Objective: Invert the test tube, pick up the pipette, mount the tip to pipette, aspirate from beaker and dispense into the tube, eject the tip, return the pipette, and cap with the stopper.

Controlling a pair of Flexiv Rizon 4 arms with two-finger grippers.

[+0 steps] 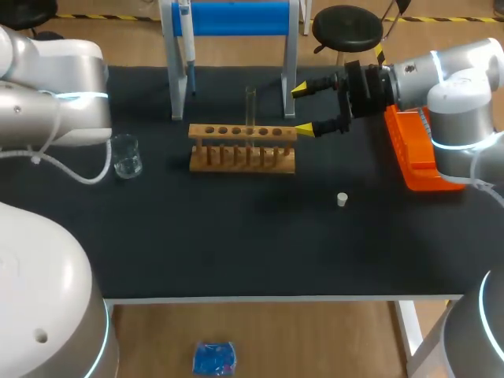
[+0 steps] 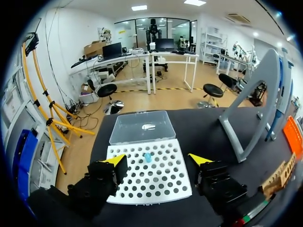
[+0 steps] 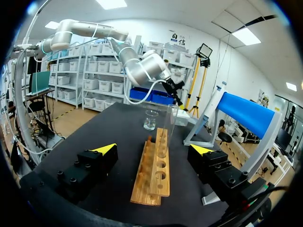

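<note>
- Two grippers are shown with fingers spread wide and nothing held: the right gripper [image 1: 302, 109] at the rack's right end, the left gripper [image 2: 158, 160] above a white tip box [image 2: 156, 187].
- The tube [image 1: 250, 104] is stood upright in the wooden rack [image 1: 242, 147], its long axis vertical, in a hole right of the row's middle. The upper end is the mouth.
- The rack's long axis is laid across the bench [image 1: 236, 252]. In the right wrist view it is seen running straight away from the gripper, between the fingers and touched by neither.
- The beaker [image 1: 126, 156] is set near the bench's left side, well apart from the rack.
- The stopper [image 1: 342, 199] is placed alone in front of the rack's right end, apart from it.
- The pipette [image 1: 189, 51] is hung upright on the left post of the stand [image 1: 236, 20] behind the rack, its narrow end down.
- One blue tip [image 2: 147, 157] is seated in the tip box, seen between the left gripper's fingers. A clear lid [image 2: 142, 126] is folded open beyond it.
- An orange box [image 1: 417, 153] is kept at the bench's right edge, beside the right arm.
</note>
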